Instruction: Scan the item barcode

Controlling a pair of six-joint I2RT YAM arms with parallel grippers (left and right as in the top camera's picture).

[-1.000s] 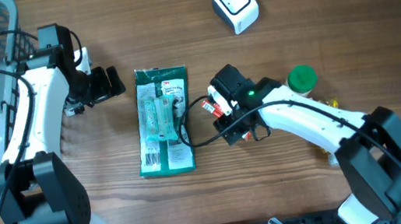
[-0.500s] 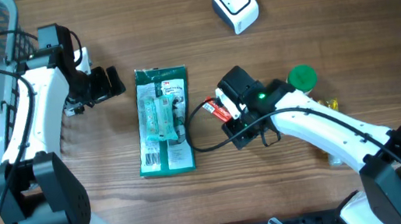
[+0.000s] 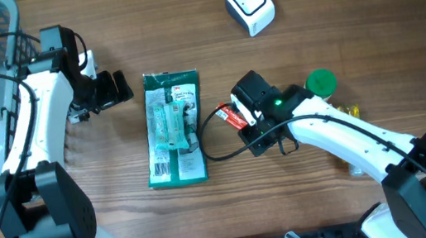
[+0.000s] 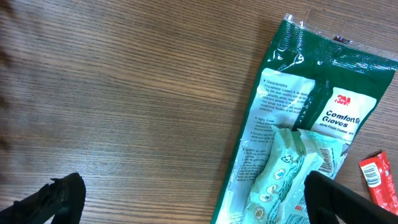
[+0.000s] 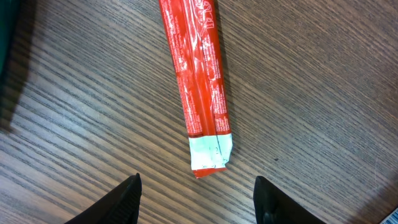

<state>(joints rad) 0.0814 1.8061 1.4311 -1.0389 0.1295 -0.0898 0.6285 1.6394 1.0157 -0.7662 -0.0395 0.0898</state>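
**Red packet (image 5: 200,81) loose on the table (image 3: 128,231), both grippers spread**

The packet lies flat on the wood around the middle of the overhead frame, just right of the gloves pack (image 3: 173,129). The right gripper (image 5: 198,200) is right at its white end with fingers apart, not pinching it. The left gripper (image 4: 199,202) is at upper left by the top of the pack, spread wide and holding nothing. The scanner (image 3: 250,5) sits near the top edge, well apart from the packet.

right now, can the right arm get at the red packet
Probably yes: the right gripper hangs just above the red packet, jaws apart, nothing between them, and bare table lies on both sides of it.
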